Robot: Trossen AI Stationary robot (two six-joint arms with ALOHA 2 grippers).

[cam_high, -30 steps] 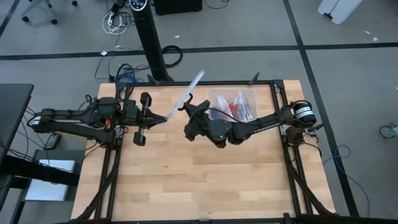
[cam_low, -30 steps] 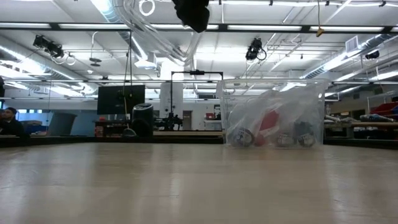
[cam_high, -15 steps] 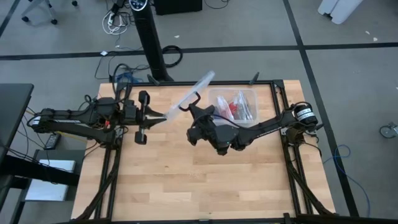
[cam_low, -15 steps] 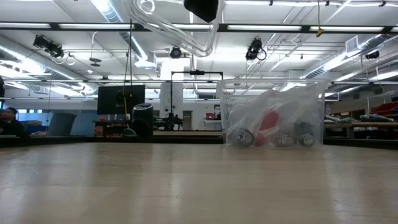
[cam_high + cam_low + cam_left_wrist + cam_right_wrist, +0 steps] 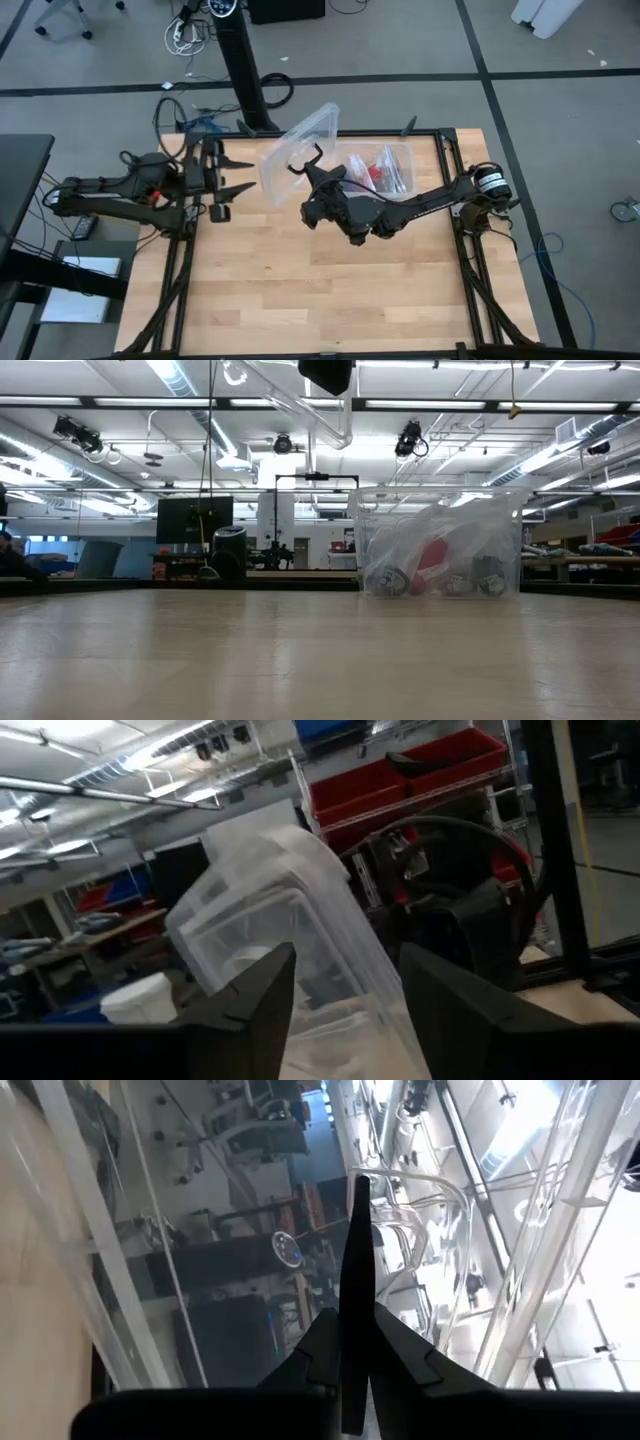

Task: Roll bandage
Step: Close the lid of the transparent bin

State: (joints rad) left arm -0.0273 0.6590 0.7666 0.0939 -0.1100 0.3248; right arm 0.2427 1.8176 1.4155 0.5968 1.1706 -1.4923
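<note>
No bandage shows in any view. My right gripper [image 5: 305, 168] is shut on a clear plastic lid [image 5: 298, 150], held in the air over the table's far middle. In the low view the lid [image 5: 290, 405] hangs beside that gripper [image 5: 325, 372] at the top. My left gripper [image 5: 248, 175] stands open just left of the lid. Its two fingers sit apart in front of the lid [image 5: 290, 920] and do not touch it. My right gripper pinches an edge of the clear lid [image 5: 300, 160] between its two shut fingers [image 5: 352, 1280]. It reaches in from the table's right side, high above the table. The lid is lifted clear and tilted, and most of it stretches away toward the far left.
A clear plastic bin [image 5: 385, 168] stands at the table's far right with clear bags and a red item [image 5: 430, 560] inside. A black post [image 5: 245, 80] rises behind the far edge. Bare wood [image 5: 320, 290] covers the near half.
My left gripper has opened, let go of the lid and drawn back toward the table's left edge. The lid, stretched edge-on between both grippers a second ago, has swung round on my right gripper and now shows its broad face from above.
</note>
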